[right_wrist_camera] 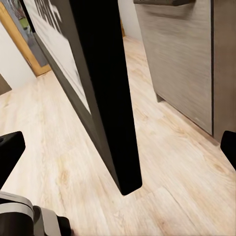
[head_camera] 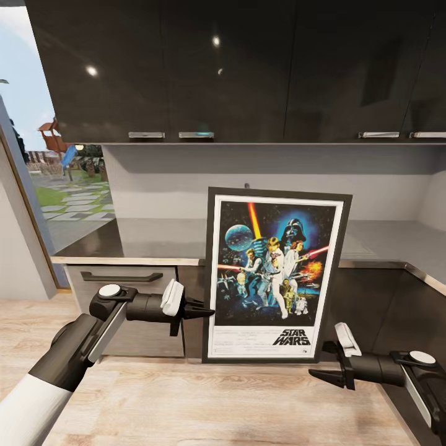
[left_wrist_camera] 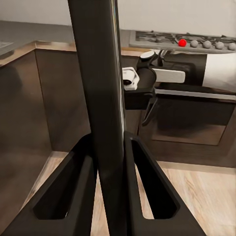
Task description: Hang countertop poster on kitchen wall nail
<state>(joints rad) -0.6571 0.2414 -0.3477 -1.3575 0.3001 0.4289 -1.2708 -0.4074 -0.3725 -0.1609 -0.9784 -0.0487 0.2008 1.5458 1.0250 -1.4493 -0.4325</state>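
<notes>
While I look down from the head camera, I have the poster held upright in the air, off the kitchen countertop, which runs grey and smooth along the far wall under dark upper cabinets. My left gripper meets the poster's left edge low down, and in the left wrist view its two black fingers sit tight on either side of the thin black frame, so that pincer is clamped on it. My right gripper hangs near the poster's lower right corner, just below and to the right of it. In the right wrist view the fingertips stand wide apart with the poster's edge between them, not touching either one. A small dark stub pokes up at the poster's top edge against the pale wall; I cannot tell what it is. Pale wooden floor lies beneath both arms, and a glass door to a garden stands at the far left. The left wrist view also catches the right arm and a hob with knobs beyond.
</notes>
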